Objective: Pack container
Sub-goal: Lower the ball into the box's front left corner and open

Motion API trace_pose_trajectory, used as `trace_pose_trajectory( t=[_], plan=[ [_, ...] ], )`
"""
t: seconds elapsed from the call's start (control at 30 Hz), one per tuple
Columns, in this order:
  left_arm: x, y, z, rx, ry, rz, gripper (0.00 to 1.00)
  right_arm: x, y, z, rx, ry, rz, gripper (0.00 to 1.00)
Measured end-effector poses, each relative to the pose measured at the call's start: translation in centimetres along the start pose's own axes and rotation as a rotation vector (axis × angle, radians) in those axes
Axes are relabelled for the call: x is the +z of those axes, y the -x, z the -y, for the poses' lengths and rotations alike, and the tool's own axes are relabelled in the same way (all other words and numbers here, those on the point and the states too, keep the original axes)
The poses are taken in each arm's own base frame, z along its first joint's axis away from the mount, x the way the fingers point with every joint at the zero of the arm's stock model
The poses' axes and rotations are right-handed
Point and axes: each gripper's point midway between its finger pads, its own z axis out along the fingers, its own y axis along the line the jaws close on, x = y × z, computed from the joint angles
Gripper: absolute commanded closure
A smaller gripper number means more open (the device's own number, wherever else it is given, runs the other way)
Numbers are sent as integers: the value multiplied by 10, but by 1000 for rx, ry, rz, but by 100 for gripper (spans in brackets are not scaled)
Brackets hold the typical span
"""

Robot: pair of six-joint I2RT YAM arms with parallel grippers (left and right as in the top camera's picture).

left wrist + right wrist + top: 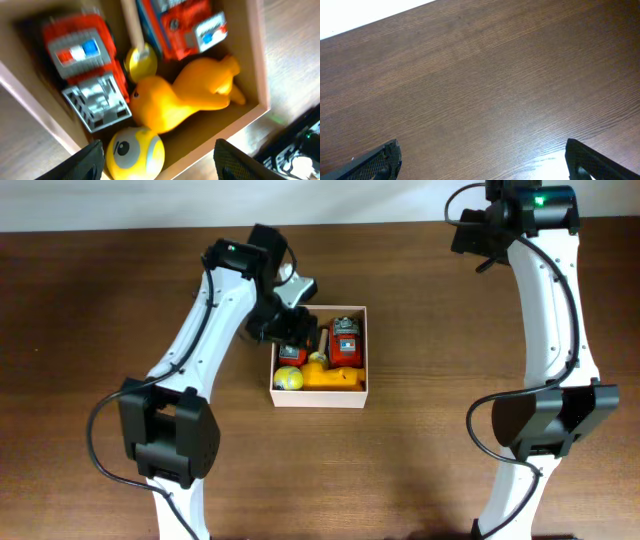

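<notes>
Container [320, 400] sits mid-desk [450, 480], filled with toys [345, 345]. We judge it light, with thin walls that would flex if squeezed, so we would pinch one wall close to a corner. Left jaws hang spread and empty over its 10 o'clock corner. Right jaws gape wide over bare desk toward 1 o'clock.

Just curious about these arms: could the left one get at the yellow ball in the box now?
Probably yes. The left tool hangs open right above the container, and the yellow ball lies uncovered in its corner, though the wall and yellow duck crowd it.
</notes>
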Motion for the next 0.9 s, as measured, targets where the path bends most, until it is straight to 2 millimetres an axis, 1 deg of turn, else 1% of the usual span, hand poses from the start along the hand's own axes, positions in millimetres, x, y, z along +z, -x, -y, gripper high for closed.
trace_pose_trajectory(
  t=[0.07,0.17,0.37,0.5,0.7,0.9],
  plan=[
    [-7,4,2,7,2,17,29,0,0,0,0,0,0,1],
    [-15,-1,6,1,0,0,29,0,0,0,0,0,0,1],
    [-18,-41,14,-33,-20,-160,29,0,0,0,0,0,0,1],
    [-21,-55,19,-38,-29,-220,29,0,0,0,0,0,0,1],
    [-16,-58,32,15,-32,-240,29,0,0,0,0,0,0,1],
    [-10,-54,44,72,-24,-233,29,0,0,0,0,0,0,1]
  ],
)
